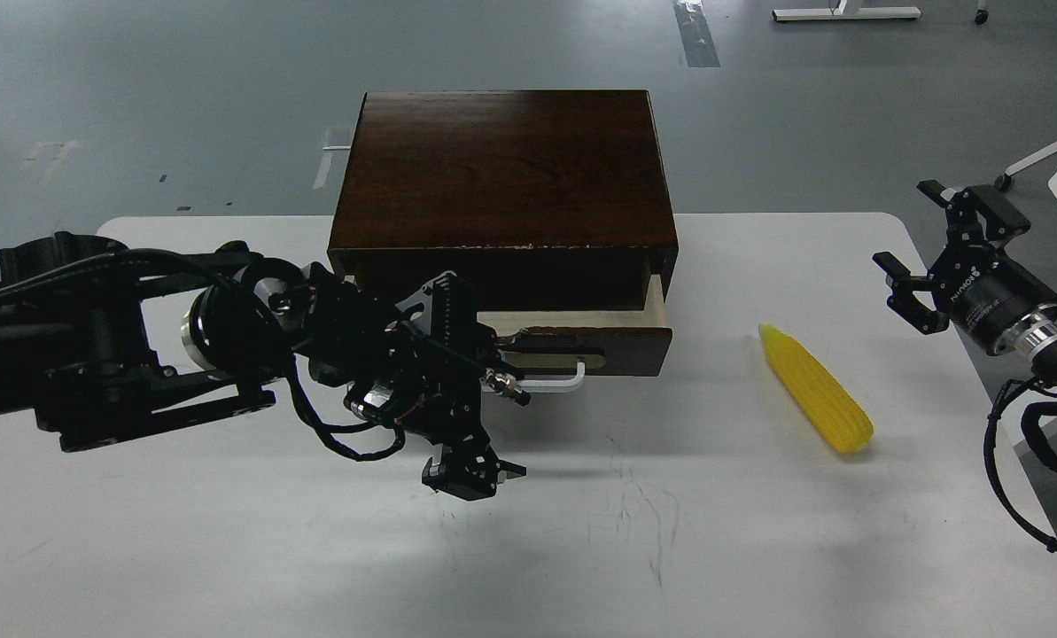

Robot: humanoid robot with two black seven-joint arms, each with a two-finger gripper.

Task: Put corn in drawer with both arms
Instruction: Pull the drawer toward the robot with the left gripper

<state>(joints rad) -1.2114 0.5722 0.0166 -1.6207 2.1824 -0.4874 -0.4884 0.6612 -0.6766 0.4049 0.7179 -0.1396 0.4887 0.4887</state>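
The corn (pixel 816 389) is lying on the white table (pixel 227 549) at centre right of the frame, its long axis running from a pointed tip at upper left to a blunt end at lower right. The right gripper (pixel 922 257) is being held at the right edge, fingers spread, with the corn below and left of it, apart. The drawer (pixel 581 341) is standing slightly open at frame centre. The left gripper (pixel 475 470), hanging lower centre, is open. The right arm is judged nearer.
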